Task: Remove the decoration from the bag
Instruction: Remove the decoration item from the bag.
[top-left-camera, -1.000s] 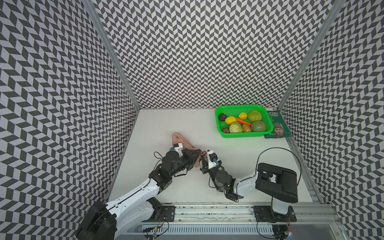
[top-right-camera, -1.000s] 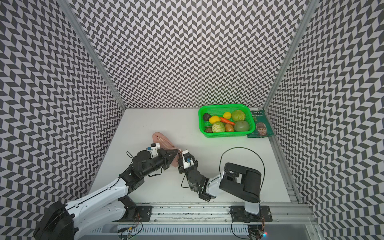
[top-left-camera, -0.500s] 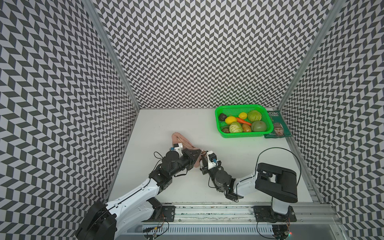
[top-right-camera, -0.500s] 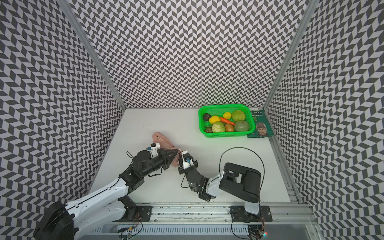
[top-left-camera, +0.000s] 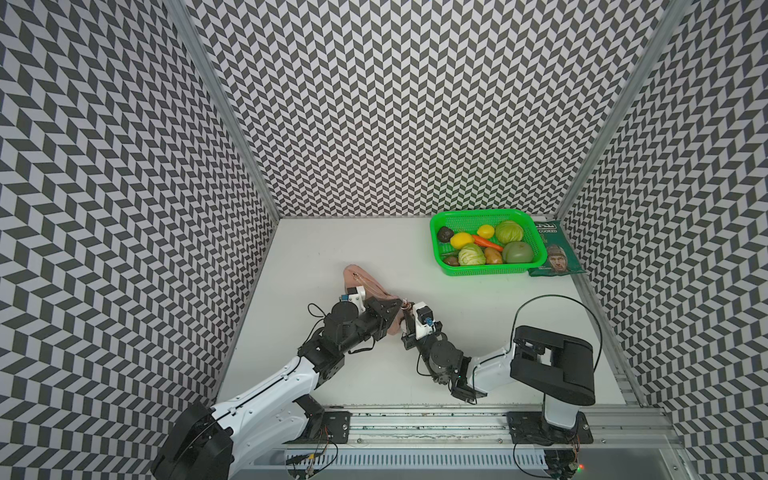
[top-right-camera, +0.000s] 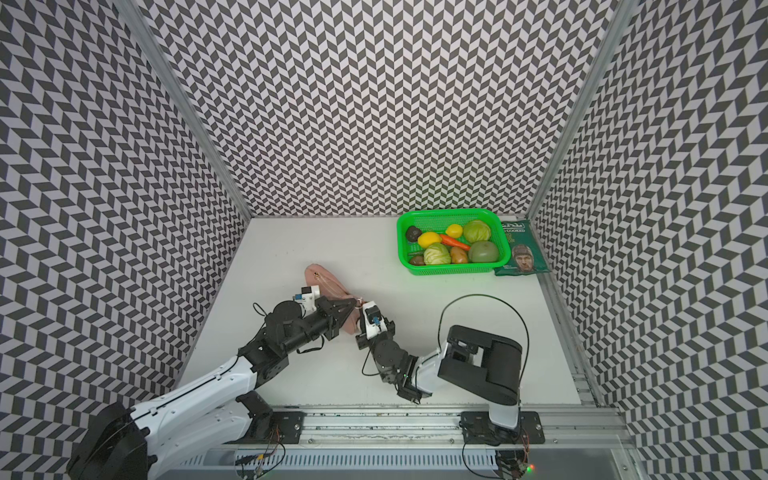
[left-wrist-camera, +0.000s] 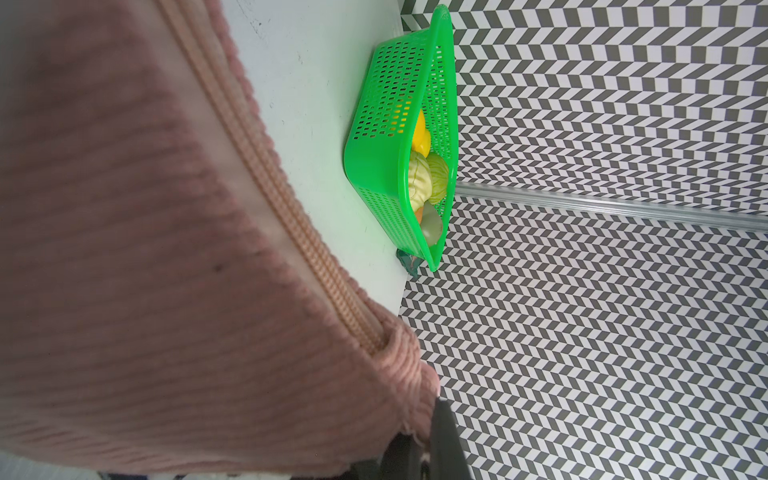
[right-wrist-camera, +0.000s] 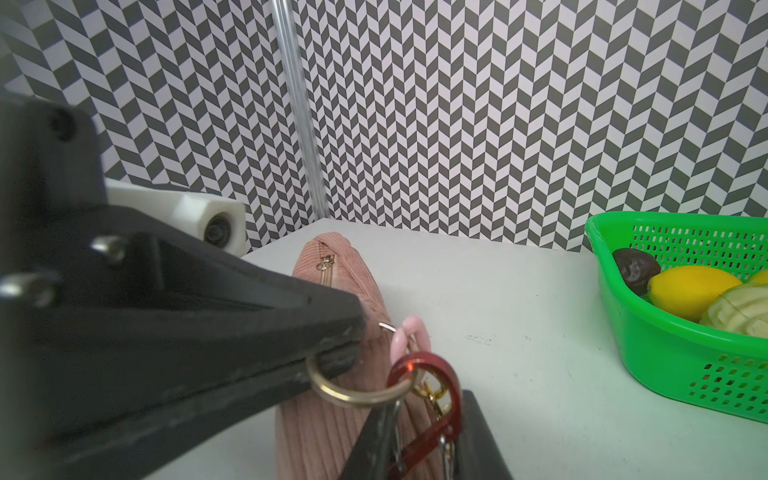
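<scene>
bag (top-left-camera: 368, 284) (top-right-camera: 324, 277) (right-wrist-camera: 332, 286) (left-wrist-camera: 145, 249): a soft dusty-pink ribbed fabric pouch. It is set on the white tabletop (top-left-camera: 332, 241) with its zipper edge uppermost, well apart from the green perforated plastic basket (top-left-camera: 486, 272) (right-wrist-camera: 665, 328) of toy produce.

left gripper (right-wrist-camera: 353, 345) (top-left-camera: 397, 309) (top-right-camera: 353, 305): the jaws are pressed together on the near end of the bag, just beside the thin gold ring (right-wrist-camera: 353, 399). The left wrist view is about half filled by the fabric. This hold is judged to be an anchor, so that the light pouch is not dragged when the chain is worked.

decoration (right-wrist-camera: 401, 370): it is hung from the ring at the bag's near end, between the two grippers. It is seen as a pale pink plastic link, a translucent red-brown link and a small gold clasp. No pom-pom can be made out.

right gripper (right-wrist-camera: 428, 399) (top-left-camera: 409, 316) (top-right-camera: 361, 316): the jaws are set narrowly apart on either side of the red-brown link and clasp. Whether they are pressing on it cannot be told.

step judged: the chain is being taken hold of and the decoration is not yet freed.

next move: a firm pinch close to the clasp is called for, then a pull away from the anchored end.

risk: a smooth link may slip out, or the ring may be pulled instead of the clasp being opened.
</scene>
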